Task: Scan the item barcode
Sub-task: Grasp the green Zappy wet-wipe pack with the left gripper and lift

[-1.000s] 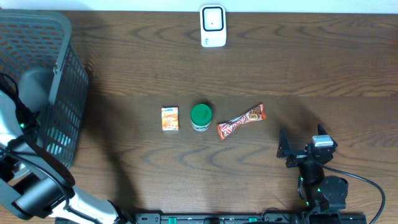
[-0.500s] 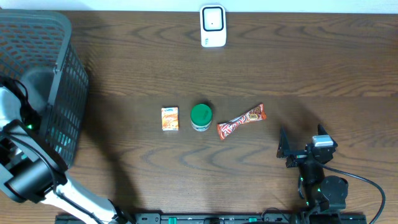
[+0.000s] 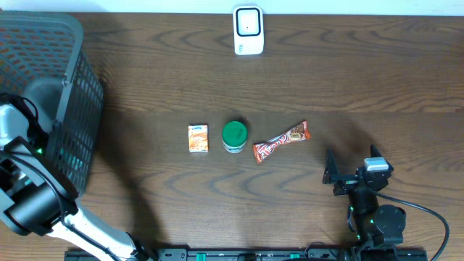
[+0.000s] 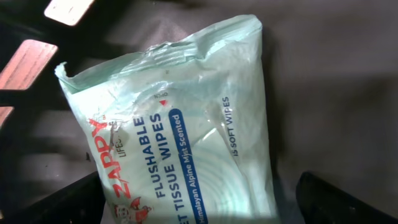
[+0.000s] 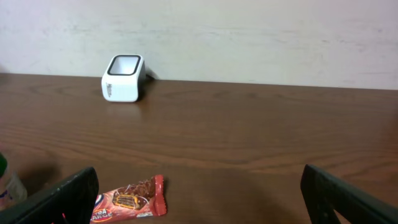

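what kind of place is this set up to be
Probably a mock shop checkout: a white barcode scanner, a dark mesh basket and small groceries like a snack bar on a wooden table.

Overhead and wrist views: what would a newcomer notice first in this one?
The pale green wipes pack fills the left wrist view, apparently lying inside the grey basket at the left end of the table. Mid-table, an orange box, a green-lidded jar and a snack bar lie in a row, with the white scanner at the far edge.
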